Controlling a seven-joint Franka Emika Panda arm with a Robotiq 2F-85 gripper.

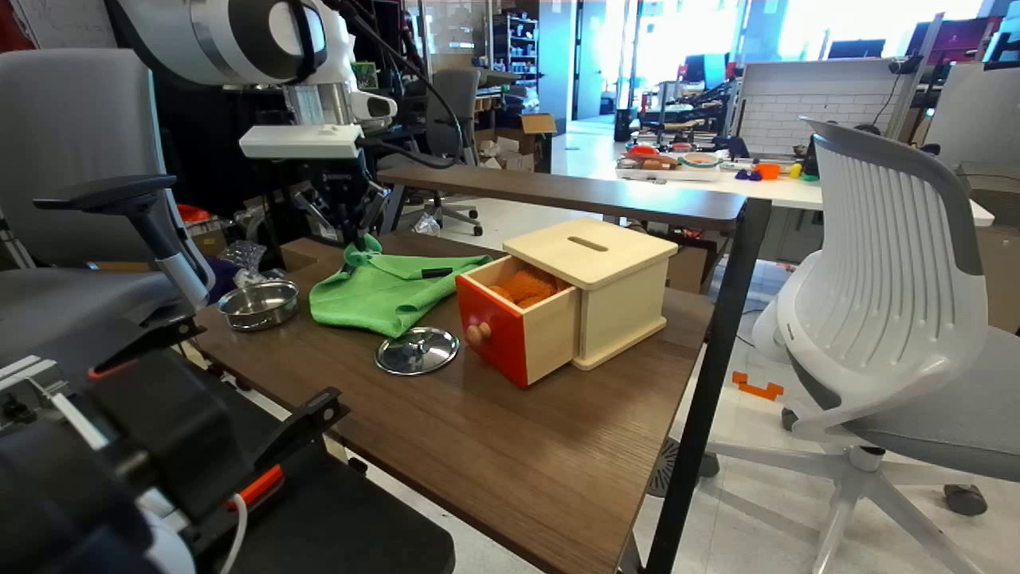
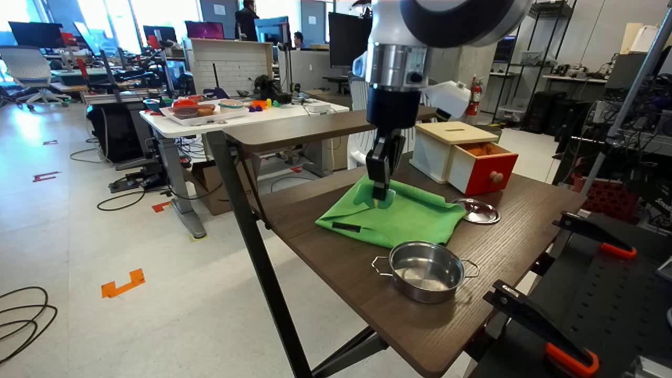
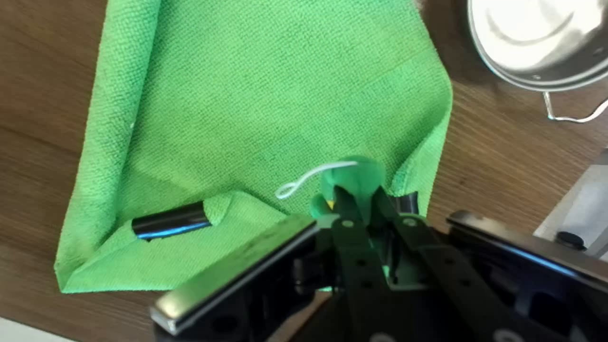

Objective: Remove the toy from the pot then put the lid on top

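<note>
The jaws, at the lower end of the robot arm (image 2: pixel 397 64), were clamped on the toy (image 3: pixel 354 176). The toy was positioned over the green cloth (image 1: pixel 382 295), outside the pot (image 1: pixel 256 320); contact between the toy and the cloth could not be determined. In the wrist view, a white cord loop (image 3: pixel 304 182) extended from the toy toward the left, and a black strip (image 3: pixel 171 221) lay on the cloth, left of the jaws.

In an exterior view, the pot stood upright on the bench (image 1: pixel 510 454), at the left of the cloth, just beside it and apart from it. The lid (image 1: pixel 417 351), separate from the pot, lay flat on the bench between the near corner of the cloth and the drawer (image 1: pixel 550 339) of the wooden box (image 1: pixel 629 299). The wooden box stood at the right. Its drawer, fitted with a red front, was partly extended toward the near left and contained orange fuzzy material (image 1: pixel 530 283).
</note>
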